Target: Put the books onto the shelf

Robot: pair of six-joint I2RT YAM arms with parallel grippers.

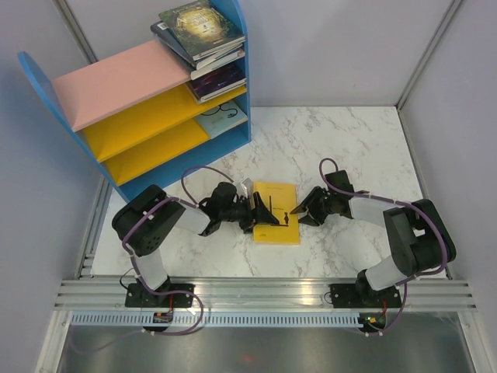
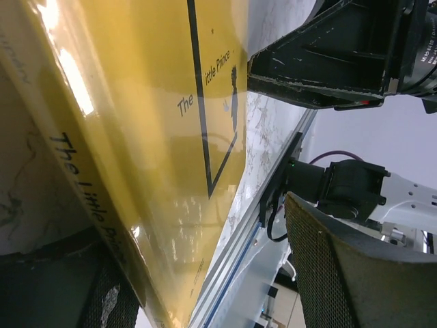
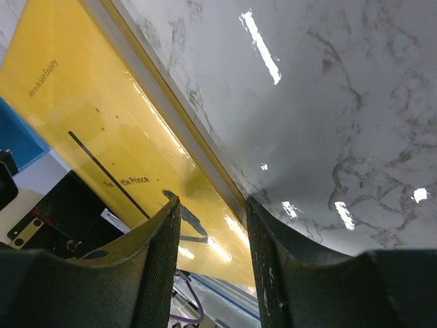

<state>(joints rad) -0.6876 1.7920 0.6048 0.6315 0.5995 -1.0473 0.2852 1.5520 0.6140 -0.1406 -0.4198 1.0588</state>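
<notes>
A yellow book (image 1: 276, 211) titled "The Little Prince" lies on the marble table (image 1: 342, 148) between both arms. My left gripper (image 1: 262, 213) is open at its spine edge. In the left wrist view, the spine of the yellow book (image 2: 102, 205) runs beside one finger (image 2: 102, 301), and the other finger (image 2: 341, 273) stands well off the cover. My right gripper (image 1: 297, 211) is open astride the opposite edge of the yellow book (image 3: 102, 130). One of its fingers (image 3: 153, 266) is over the cover, the other on the marble side. The shelf (image 1: 120, 81) holds several books (image 1: 203, 31).
The shelf stands at the back left of the table, with books piled at the right end of each board. A purple book (image 1: 217, 80) and a pale grey-blue book (image 1: 224, 118) sit on the yellow boards. An aluminium rail (image 1: 264, 291) runs along the near edge.
</notes>
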